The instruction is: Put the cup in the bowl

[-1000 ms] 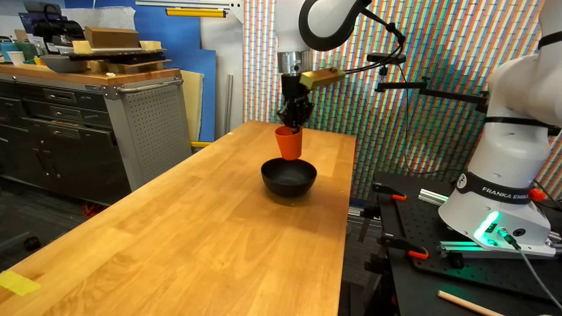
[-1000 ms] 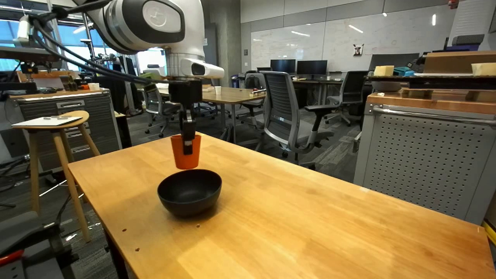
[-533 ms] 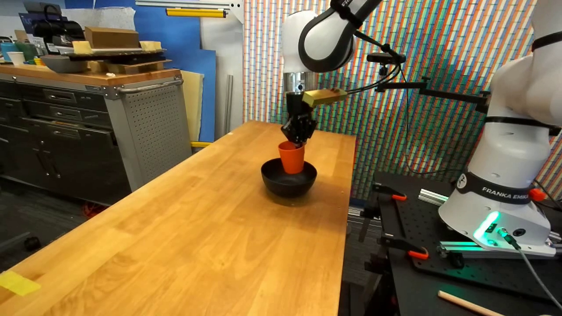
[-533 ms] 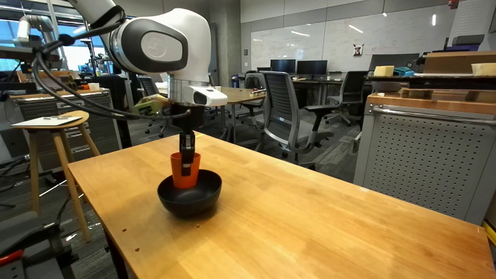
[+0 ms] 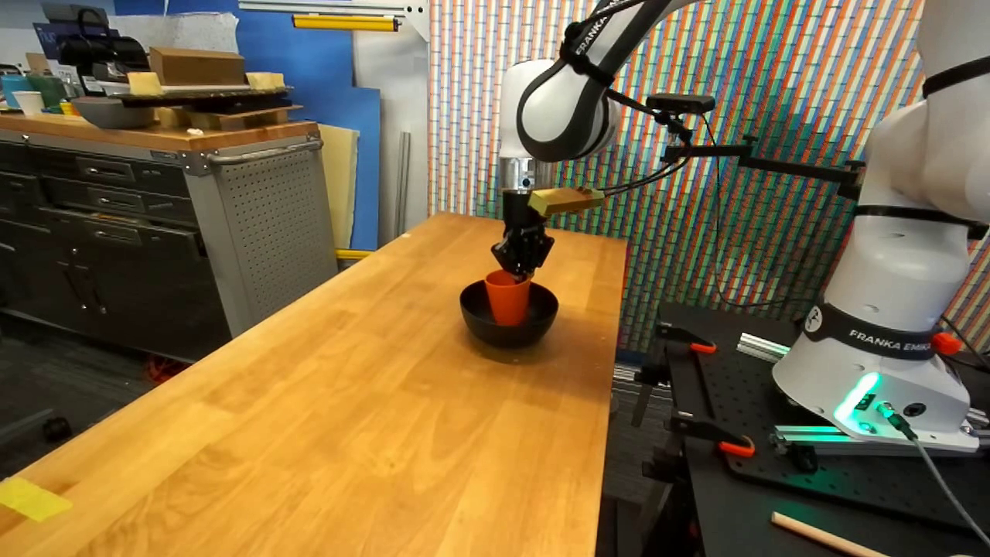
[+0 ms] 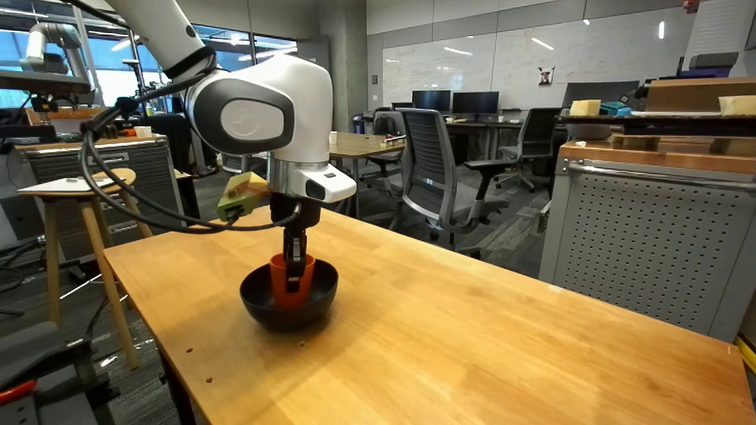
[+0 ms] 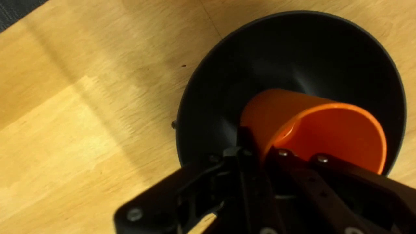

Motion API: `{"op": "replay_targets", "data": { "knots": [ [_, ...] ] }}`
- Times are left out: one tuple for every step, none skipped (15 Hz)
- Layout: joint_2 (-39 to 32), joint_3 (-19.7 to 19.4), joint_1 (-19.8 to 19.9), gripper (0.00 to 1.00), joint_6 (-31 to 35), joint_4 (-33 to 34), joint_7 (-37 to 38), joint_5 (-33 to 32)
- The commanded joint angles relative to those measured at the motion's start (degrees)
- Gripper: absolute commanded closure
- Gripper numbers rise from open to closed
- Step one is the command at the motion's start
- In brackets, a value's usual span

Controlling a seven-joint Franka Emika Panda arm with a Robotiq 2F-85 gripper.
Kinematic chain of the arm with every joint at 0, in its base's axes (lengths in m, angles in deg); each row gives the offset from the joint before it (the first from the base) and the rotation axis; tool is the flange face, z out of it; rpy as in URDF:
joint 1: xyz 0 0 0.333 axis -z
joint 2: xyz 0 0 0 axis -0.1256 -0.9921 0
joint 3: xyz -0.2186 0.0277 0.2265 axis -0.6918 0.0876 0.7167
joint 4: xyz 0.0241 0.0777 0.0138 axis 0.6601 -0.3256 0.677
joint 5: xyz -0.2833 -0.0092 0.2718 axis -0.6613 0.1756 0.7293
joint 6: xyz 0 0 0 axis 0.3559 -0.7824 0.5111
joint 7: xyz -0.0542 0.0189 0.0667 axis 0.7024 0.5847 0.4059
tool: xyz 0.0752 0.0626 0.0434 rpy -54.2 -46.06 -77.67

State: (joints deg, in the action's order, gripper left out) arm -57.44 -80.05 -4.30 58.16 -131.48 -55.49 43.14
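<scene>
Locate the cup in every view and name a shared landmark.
In an exterior view: cup, just right of and below centre.
In an exterior view: cup, left of centre, lower half.
Wrist view: cup, right half, around mid-height.
Shared landmark: the bowl around the cup.

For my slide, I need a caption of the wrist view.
Robotiq gripper pinching an orange cup by its wall inside a black bowl.

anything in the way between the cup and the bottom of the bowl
Nothing visible: the cup, held by the jaws, is already inside the bowl. The spot right under it is hidden.
</scene>
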Motion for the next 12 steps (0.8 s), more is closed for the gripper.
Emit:
{"op": "replay_targets", "data": {
  "knots": [
    [-1.3,0.8,1.3,0.67,1.2,0.6,-4.0,4.2],
    [-0.3,0.8,1.0,0.61,1.1,0.1,-4.0,4.2],
    [1.1,0.7,0.5,0.54,0.7,-0.5,-3.8,3.5],
    [3.3,0.2,-0.7,0.45,0.1,-1.2,-2.0,0.8],
    [5.7,0.0,-1.9,0.38,-0.7,-2.0,-0.3,-2.0],
    [7.9,-0.3,-3.1,0.31,-1.4,-2.4,1.4,-5.0],
    [10.9,-0.3,-4.5,0.23,-3.4,-2.8,3.6,-9.4],
    [12.9,0.4,-5.3,0.16,-5.2,-2.6,4.9,-12.5],
    [14.8,1.4,-6.0,0.08,-8.5,-2.0,5.9,-15.5],
    [16.8,2.7,-6.7,0.02,-12.4,-1.3,6.0,-17.8],
    [18.9,4.5,-7.4,0.00,-16.7,-0.5,5.0,-18.8],
    [20.7,6.3,-8.1,0.00,-21.0,0.4,4.2,-19.4]
  ]
}}
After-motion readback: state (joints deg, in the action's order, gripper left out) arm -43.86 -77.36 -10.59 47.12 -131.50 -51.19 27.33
